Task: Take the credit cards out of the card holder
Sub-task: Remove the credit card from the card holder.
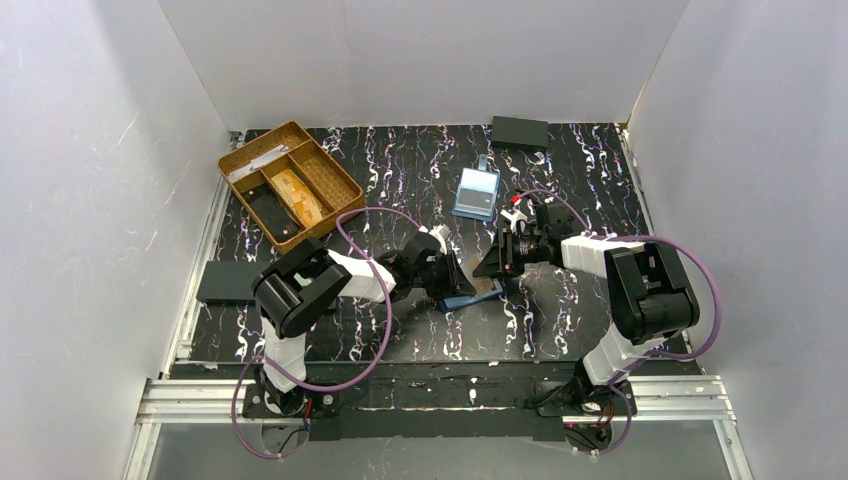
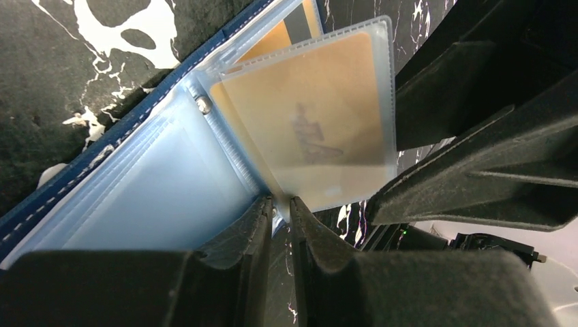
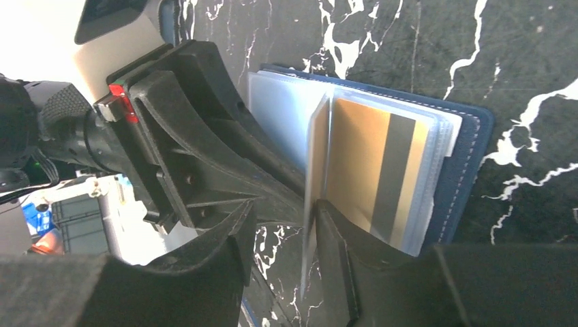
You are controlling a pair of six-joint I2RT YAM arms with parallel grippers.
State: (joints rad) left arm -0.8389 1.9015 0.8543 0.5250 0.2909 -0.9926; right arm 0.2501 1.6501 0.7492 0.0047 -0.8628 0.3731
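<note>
**A:** We're over the card holder (image 1: pixel 470 298), lying open on the table (image 1: pixel 560 330) between our two arms. Our left gripper (image 2: pixel 281 208) is pinched almost shut on the lower edge of one clear sleeve (image 2: pixel 327 187), standing it up like a page.

**B:** And our right gripper (image 3: pixel 283 212) is roughly half open, straddling that upright sleeve. One finger sits close beside the plastic and the other is well apart, so we call no grip there yet.

**A:** The step in hand, as we judge it, is getting the orange credit card (image 2: pixel 307 116) out of that raised sleeve. We want the right jaws to close on the card's edge, not on plastic alone. Then we draw it straight out through the sleeve's mouth while the left holds the page firm. Pull crooked and the whole holder may lift.

**B:** Which side that mouth is on, we can't tell.

**A:** The left wrist gives us the card's broad face through frosted plastic, with the pale blue sleeves (image 2: pixel 150 197) beside it looking empty.

**B:** The right wrist shows the same sleeve edge-on, plus a second card (image 3: pixel 375 170) with a dark stripe lying flat in the stack. The left wrist catches only a slice of that one. The top camera shows neither card, only a sliver of blue under the grippers.
</note>
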